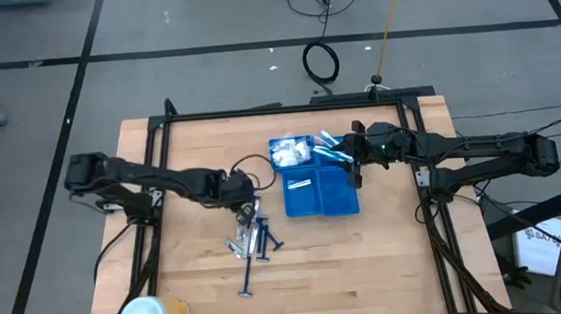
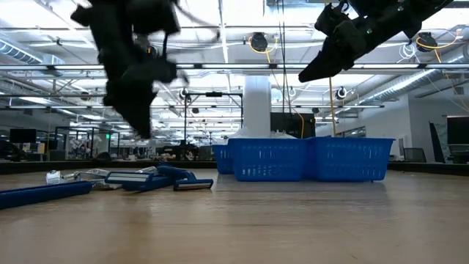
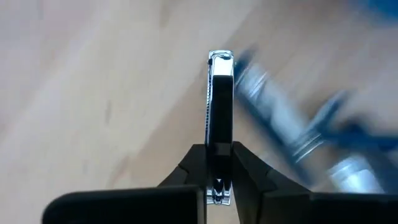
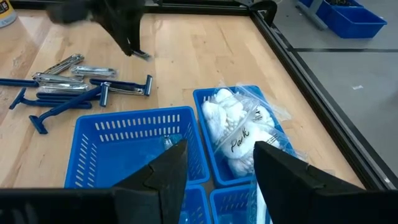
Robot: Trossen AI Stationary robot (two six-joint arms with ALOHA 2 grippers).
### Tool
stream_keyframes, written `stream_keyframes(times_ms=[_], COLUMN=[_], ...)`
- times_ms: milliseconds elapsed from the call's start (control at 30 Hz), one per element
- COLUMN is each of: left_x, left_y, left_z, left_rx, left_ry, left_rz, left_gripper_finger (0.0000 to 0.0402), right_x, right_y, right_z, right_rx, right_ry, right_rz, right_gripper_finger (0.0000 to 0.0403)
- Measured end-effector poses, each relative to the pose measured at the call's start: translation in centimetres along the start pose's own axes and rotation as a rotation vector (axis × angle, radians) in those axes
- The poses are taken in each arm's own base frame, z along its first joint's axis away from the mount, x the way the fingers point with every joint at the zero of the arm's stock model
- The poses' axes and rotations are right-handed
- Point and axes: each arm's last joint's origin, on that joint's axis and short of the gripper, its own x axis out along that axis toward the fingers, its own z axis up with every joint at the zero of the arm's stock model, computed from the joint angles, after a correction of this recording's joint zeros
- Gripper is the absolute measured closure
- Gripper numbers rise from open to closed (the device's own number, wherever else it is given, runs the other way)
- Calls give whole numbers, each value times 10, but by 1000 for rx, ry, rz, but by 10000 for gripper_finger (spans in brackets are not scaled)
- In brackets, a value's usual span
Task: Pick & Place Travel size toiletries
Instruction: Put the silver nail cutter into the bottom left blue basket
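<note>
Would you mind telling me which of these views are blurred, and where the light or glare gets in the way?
Left wrist view: the table and razors behind smear with motion blur, while the silver clipper pinched in the left hand stays sharp. Low view: bright ceiling lights backlight both arms into dark shapes, the left one blurred. Right wrist view: the far left arm is blurred; the blue tray is crisp.

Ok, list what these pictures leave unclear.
- Left hand: shut on a thin metal piece; left wrist view shows it only edge-on, probably a nail clipper.
- Pile of razors: high view too small to count them.
- Blue tray: low view, its walls hide the contents.
- Bag of cotton: right wrist view, the right hand's fingers cover its near end.
</note>
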Motion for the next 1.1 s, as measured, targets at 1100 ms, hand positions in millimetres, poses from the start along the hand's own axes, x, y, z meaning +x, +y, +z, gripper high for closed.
stream_keyframes(times_ms=[1100], left_x=[47], left_y=[-44], left_z=[75], left_rx=[302], left_ry=[-620], left_rz=[-441], left_gripper_finger=[368], right_x=[20], right_y=[11], right_z=[2], right_rx=[-28], right_ry=[-54], right_rz=[174], right_gripper_finger=[232])
